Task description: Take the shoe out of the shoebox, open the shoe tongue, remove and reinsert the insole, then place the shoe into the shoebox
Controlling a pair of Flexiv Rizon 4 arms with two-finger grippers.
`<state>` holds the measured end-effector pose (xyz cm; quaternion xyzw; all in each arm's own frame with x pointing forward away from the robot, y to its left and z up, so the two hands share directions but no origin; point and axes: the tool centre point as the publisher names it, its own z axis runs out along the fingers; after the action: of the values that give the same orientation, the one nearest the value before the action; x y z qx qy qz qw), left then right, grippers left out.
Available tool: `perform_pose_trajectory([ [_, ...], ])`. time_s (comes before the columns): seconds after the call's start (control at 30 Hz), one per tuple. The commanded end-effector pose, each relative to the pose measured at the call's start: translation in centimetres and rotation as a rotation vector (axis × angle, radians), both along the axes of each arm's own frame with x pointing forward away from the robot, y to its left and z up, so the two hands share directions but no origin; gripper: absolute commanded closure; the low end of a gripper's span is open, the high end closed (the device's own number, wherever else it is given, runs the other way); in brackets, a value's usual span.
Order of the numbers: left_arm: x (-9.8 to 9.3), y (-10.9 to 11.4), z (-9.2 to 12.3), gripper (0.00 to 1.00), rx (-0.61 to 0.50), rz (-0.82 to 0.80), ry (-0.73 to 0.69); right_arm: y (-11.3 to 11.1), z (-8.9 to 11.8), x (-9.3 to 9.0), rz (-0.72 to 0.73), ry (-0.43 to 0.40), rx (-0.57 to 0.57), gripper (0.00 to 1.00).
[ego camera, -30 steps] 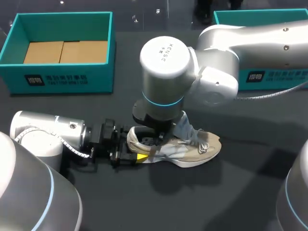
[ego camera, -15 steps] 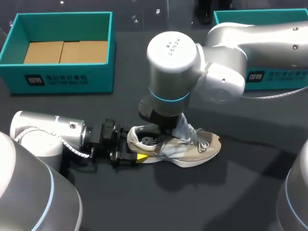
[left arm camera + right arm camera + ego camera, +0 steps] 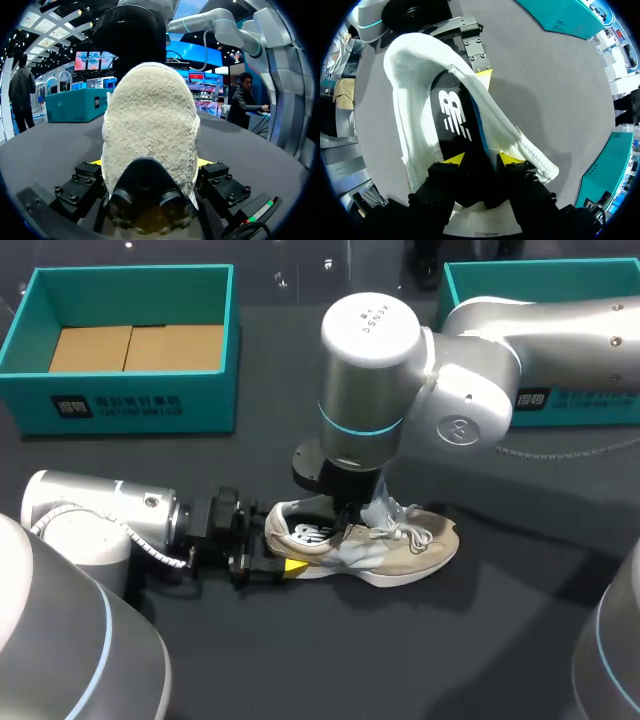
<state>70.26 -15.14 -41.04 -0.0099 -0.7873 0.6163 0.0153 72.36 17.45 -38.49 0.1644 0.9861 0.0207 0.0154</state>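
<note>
The beige sneaker [image 3: 410, 545] lies on its sole on the dark table, toe to the right. My left gripper [image 3: 275, 558] has the heel between its fingers at table level; in the left wrist view the fuzzy heel [image 3: 150, 115] fills the gap of this gripper [image 3: 150, 162], with a yellow tip pressed against each side. My right gripper [image 3: 345, 518] points down into the shoe's mouth beside the raised tongue [image 3: 380, 508]. In the right wrist view, that gripper [image 3: 482, 160] stands open over the black insole [image 3: 452, 112] lying inside the white lining [image 3: 405, 115].
A teal shoebox [image 3: 130, 405] with a cardboard floor stands at the back left. A second teal box [image 3: 560, 400] sits at the back right, behind my right arm. Bare table lies in front of the shoe.
My right arm has shifted a little to the right over the shoe, and its fingers have parted from shut. The left gripper and the shoe have stayed in place.
</note>
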Motion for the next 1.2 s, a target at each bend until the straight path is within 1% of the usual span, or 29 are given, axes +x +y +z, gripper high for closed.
perform_pose_trajectory([
  [0.03,-0.1,0.0,-0.1,1.0,0.001,0.0,-0.002,-0.1,-1.1,0.7,0.018,0.05,0.014,0.56],
  [0.3,-0.1,0.0,-0.1,1.0,0.001,0.0,-0.002,0.6,-2.1,0.3,0.069,0.081,0.061,0.53],
  [0.47,-0.1,0.0,-0.1,1.0,0.001,0.0,-0.002,1.2,-2.9,-0.4,0.108,0.106,0.092,0.54],
  [0.6,-0.1,0.0,-0.1,1.0,0.001,0.0,-0.002,1.4,-3.3,-1.1,0.112,0.117,0.103,0.56],
  [0.63,-0.1,0.0,-0.1,1.0,0.001,0.0,-0.002,1.4,-3.4,-1.2,0.109,0.116,0.11,0.58],
  [0.73,-0.1,0.0,-0.1,1.0,0.001,0.0,-0.002,1.2,-3.3,-1.6,0.097,0.109,0.125,0.71],
  [0.8,-0.1,0.0,-0.1,1.0,0.001,0.0,-0.002,1.1,-3.1,-1.8,0.093,0.101,0.134,0.95],
  [0.83,-0.1,0.0,-0.1,1.0,0.001,0.0,-0.002,1.1,-3.0,-1.9,0.089,0.096,0.138,1.0],
  [1.2,-0.1,0.0,-0.1,1.0,0.001,0.0,-0.002,0.6,-2.7,-2.6,0.069,0.073,0.166,1.0],
])
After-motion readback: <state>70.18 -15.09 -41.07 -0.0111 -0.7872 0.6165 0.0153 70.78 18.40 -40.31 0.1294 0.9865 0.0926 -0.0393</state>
